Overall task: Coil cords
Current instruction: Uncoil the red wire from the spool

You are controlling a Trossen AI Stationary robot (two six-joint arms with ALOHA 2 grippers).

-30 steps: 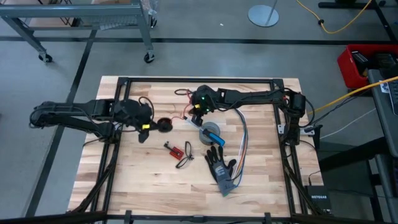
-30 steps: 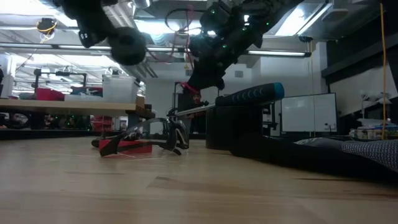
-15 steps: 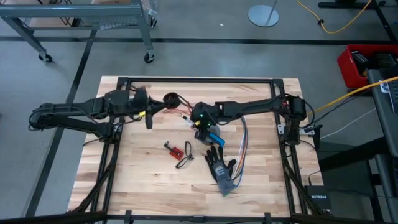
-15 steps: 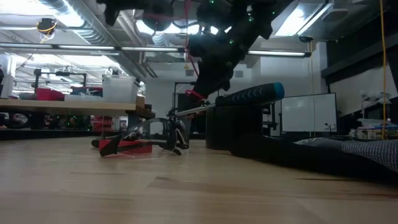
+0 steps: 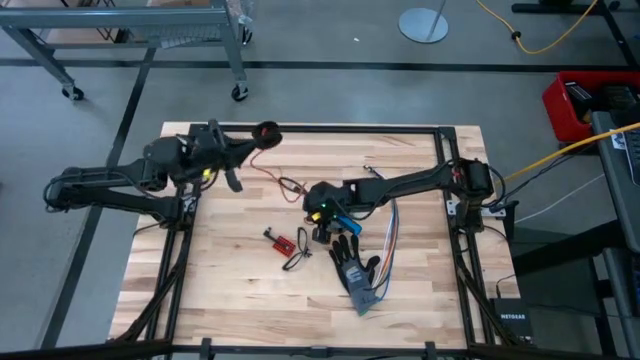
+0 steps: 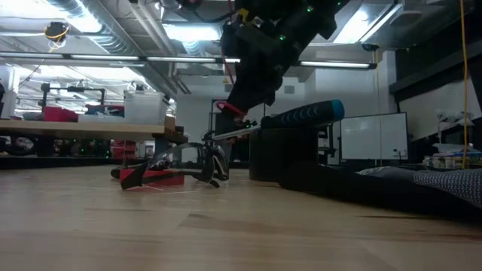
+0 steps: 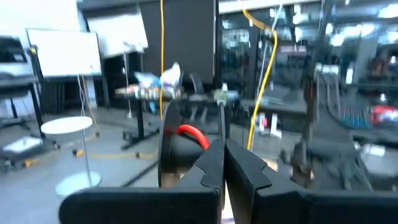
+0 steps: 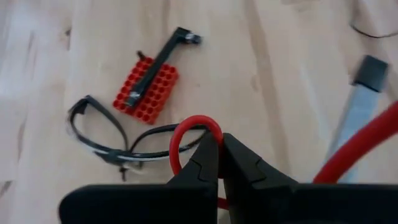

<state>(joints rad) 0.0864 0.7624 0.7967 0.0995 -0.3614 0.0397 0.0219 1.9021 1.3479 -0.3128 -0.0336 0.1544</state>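
Note:
The cords are a black coil [image 5: 268,131] with a thin red strand [image 5: 283,178] running out of it. My left gripper [image 5: 253,137] holds the coil up over the table's far edge, shut on it; in the left wrist view the coil [image 7: 177,148] stands just past the fingertips [image 7: 222,149]. My right gripper [image 5: 318,213] hovers over the middle of the table, shut on the strand's other end, a red loop [image 8: 196,132]. The low view shows this gripper [image 6: 239,102] above the table. My left gripper has the black coil by its rim [image 7: 198,144], pinched between the two fingers; the fingers themselves hide the exact spot. They point about level, and the coil is lifted clear of the table. My right gripper pinches the red strand at the foot of its small loop [image 8: 208,138] between both fingertips. The fingers slant down from the table's right side. The loop stands free above the wood, and the strand curves slackly away to the coil.
Below my right gripper lie a small red board [image 8: 146,90] and a pair of black-framed glasses. A blue-handled tool [image 6: 301,114], a black glove [image 5: 352,262] and multicoloured ribbon wires [image 5: 390,232] lie near the right arm. The table's left half is mostly bare wood.
My left gripper has risen and gone toward the table's far edge, tipping from pointing down to about level and carrying the coil up with it. My right gripper has moved toward the near edge with the red end. The strand is now drawn out between them.

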